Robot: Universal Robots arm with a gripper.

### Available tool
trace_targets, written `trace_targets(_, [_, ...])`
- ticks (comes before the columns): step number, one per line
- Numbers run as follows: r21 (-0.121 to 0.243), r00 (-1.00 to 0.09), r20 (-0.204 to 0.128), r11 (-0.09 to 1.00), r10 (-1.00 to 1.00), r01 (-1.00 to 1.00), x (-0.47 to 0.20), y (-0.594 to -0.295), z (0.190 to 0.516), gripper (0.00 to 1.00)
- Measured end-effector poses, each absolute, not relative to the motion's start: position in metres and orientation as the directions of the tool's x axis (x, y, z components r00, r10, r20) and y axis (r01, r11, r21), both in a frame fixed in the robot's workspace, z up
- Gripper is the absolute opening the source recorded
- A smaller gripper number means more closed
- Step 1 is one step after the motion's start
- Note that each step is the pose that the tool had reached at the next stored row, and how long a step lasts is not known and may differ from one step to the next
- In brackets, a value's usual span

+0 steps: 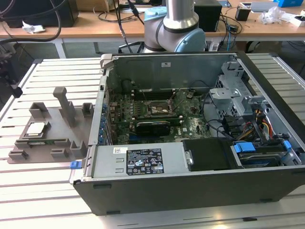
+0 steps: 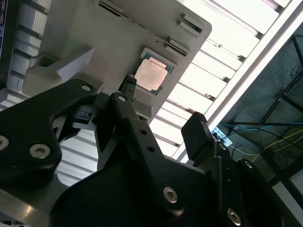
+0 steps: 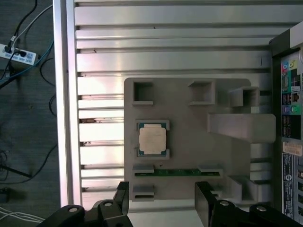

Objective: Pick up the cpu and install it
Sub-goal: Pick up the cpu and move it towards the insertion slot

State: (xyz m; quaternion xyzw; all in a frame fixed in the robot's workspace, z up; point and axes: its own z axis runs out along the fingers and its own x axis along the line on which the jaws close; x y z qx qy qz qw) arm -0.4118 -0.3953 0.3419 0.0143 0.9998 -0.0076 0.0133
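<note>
the claw (image 3: 163,204), partly cut off in the first wrist view, hangs wide open and empty, clear of the cpu (image 3: 152,139) seated in the grey tray (image 3: 189,142).

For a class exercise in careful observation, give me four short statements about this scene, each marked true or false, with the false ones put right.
1. The cpu lies in the grey tray. True.
2. The tool is shut on the cpu. False: in both wrist views its fingers stand apart with nothing between them, and it is clear of the cpu.
3. The grey tray stands on the exterior view's left of the open computer case. True.
4. The cpu is already installed inside the computer case. False: it lies in the tray, outside the case.
</note>
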Motion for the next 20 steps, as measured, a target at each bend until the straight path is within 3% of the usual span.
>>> trace_targets(20, [-0.015,-0.999,-0.027,0.999,0.028,0.029,-0.412,-0.395,0.327,0.66])
